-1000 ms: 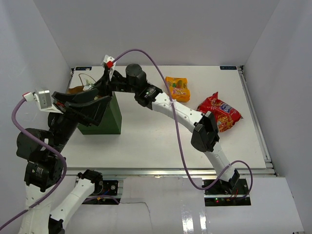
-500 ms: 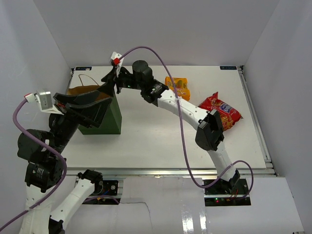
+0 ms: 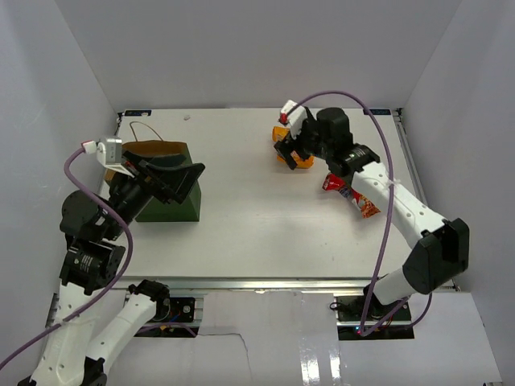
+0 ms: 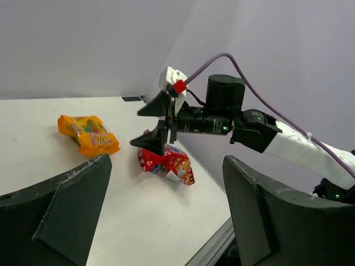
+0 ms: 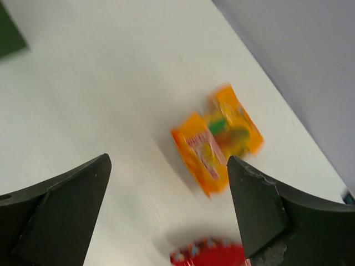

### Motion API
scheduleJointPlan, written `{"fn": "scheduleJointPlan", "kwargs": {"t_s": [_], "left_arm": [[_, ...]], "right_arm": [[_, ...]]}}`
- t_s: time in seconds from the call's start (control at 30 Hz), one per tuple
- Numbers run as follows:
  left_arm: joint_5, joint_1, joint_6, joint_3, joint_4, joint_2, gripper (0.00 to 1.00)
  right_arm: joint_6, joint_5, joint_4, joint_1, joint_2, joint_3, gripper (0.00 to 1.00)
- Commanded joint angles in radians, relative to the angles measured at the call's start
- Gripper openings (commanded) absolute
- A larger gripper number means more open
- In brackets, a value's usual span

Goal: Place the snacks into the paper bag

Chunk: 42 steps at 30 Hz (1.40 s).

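The paper bag (image 3: 172, 206) stands at the table's left, dark green outside, with its brown inside (image 3: 151, 149) showing. My left gripper (image 3: 183, 178) hovers open over the bag's right side, holding nothing. An orange-yellow pouch (image 3: 299, 159) lies at the back centre. My right gripper (image 3: 284, 146) hangs open high above the table. The red chip bag (image 3: 355, 199) lies right of the pouch, partly under the right arm. The left wrist view shows the pouch (image 4: 89, 134), the chip bag (image 4: 168, 163) and the right gripper (image 4: 158, 125). Between the open right gripper (image 5: 166, 216) fingers lie the pouch (image 5: 219, 138) and the chip bag (image 5: 211, 257).
White walls enclose the table on three sides. A metal rail (image 3: 282, 282) runs along the near edge by both arm bases. The bag's thin loop handle (image 3: 142, 129) lies toward the back-left corner. A corner of the green bag (image 5: 8, 30) shows at the right wrist view's top left.
My right arm has swung from the paper bag's mouth across to the orange pouch, and its jaws have opened. My left arm has shifted and turned a little over the bag.
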Motion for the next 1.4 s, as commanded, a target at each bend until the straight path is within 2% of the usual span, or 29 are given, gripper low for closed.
{"fn": "scheduleJointPlan", "kwargs": {"t_s": [0.0,0.13,0.3,0.5,0.63,0.8,1.03,1.07,1.13,1.17,1.33,1.37], "left_arm": [[0.05,0.004,0.0,-0.015,0.016,0.036,0.92],[0.059,0.004,0.018,-0.011,0.026,0.056,0.92],[0.068,0.004,0.02,-0.014,0.036,0.068,0.92],[0.054,0.004,0.007,-0.029,0.038,0.038,0.92],[0.047,0.004,-0.002,-0.031,0.029,0.021,0.92],[0.039,0.004,-0.02,-0.044,0.024,-0.002,0.92],[0.027,0.004,-0.029,-0.045,0.01,-0.022,0.92],[0.025,0.004,-0.029,-0.046,0.01,-0.022,0.92],[0.027,0.004,-0.031,-0.045,0.01,-0.019,0.92],[0.027,0.004,-0.029,-0.041,0.01,-0.018,0.92],[0.036,0.004,-0.022,-0.025,0.009,0.002,0.92],[0.038,0.004,-0.022,-0.023,0.01,0.004,0.92]], "right_arm": [[-0.15,0.292,-0.108,-0.079,-0.084,-0.176,0.9],[-0.21,0.35,-0.169,-0.217,-0.156,-0.271,0.9],[-0.242,0.418,-0.281,-0.305,-0.112,-0.288,0.9],[-0.221,0.429,-0.284,-0.345,-0.035,-0.292,0.9],[-0.185,0.404,-0.312,-0.363,0.075,-0.243,0.92],[-0.156,0.383,-0.312,-0.386,0.187,-0.195,1.0],[-0.141,0.314,-0.312,-0.406,0.212,-0.199,0.71],[-0.139,0.303,-0.31,-0.413,0.207,-0.212,0.62],[-0.138,0.275,-0.31,-0.419,0.201,-0.224,0.51],[-0.138,0.265,-0.31,-0.428,0.198,-0.235,0.41],[-0.139,0.16,-0.315,-0.457,0.175,-0.246,0.19],[-0.141,0.133,-0.318,-0.472,0.169,-0.244,0.09]]}}
